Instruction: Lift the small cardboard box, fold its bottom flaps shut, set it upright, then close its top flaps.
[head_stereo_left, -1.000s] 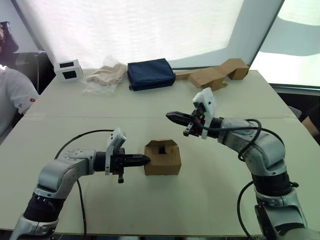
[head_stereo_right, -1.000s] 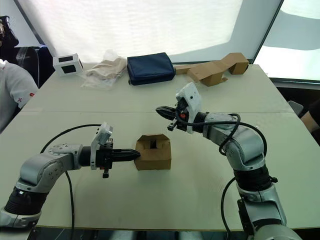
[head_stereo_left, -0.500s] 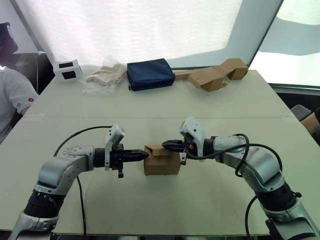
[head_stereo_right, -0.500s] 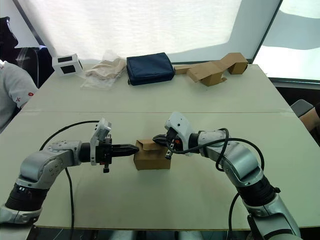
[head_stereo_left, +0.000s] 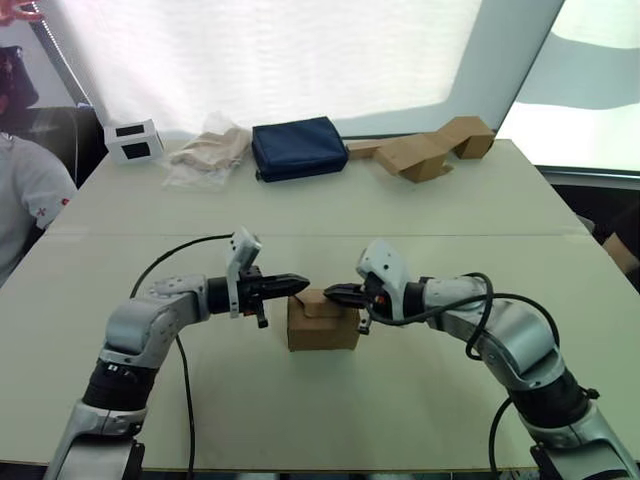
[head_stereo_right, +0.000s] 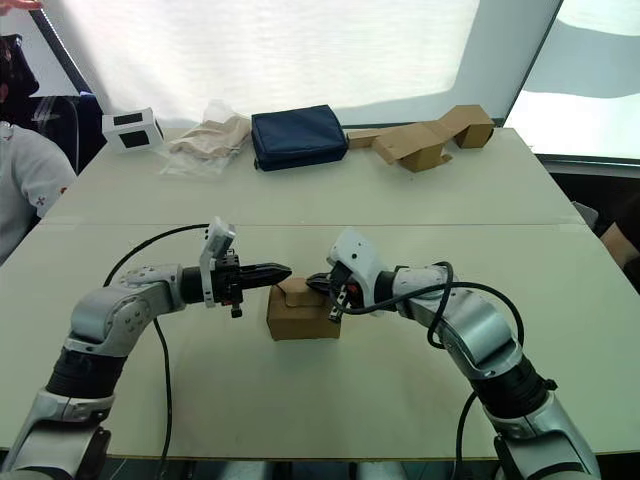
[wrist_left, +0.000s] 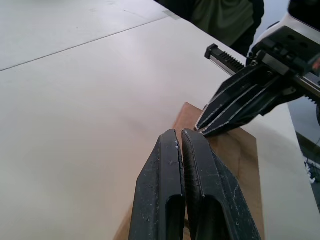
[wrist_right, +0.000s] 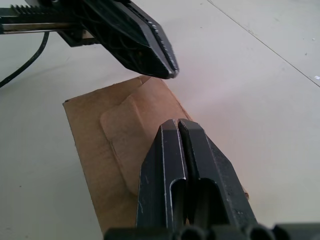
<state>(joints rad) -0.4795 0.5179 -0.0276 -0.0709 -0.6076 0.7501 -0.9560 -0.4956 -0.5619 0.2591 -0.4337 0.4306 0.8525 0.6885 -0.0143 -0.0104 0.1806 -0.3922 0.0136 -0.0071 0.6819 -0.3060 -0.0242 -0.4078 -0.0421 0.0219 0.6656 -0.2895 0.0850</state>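
A broad stretch of bare table (head_stereo_left: 330, 420) lies open between the near edge and the small cardboard box (head_stereo_left: 323, 322), which sits upright near the table's centre with its top flaps (wrist_right: 125, 125) folded down flat. Two grippers meet over the carton's top: the left gripper (head_stereo_left: 296, 286), its fingers clenched together and holding nothing, reaches in from 9 o'clock with its tip above the box's left upper edge; the right gripper (head_stereo_left: 338, 293), likewise pressed closed and empty, comes in from 3 o'clock, its tip on or just over the top panel. The two tips stand near each other but apart. Open tabletop surrounds the box on every side. Toward 12 o'clock, well apart along the far edge, lie a white box with dark windows (head_stereo_left: 134, 140), a crumpled clear bag (head_stereo_left: 206, 152), a navy pouch (head_stereo_left: 299, 148) and tan cardboard pieces (head_stereo_left: 436, 148). A person's white sleeve (head_stereo_left: 30, 195) shows off the table at 10 o'clock.
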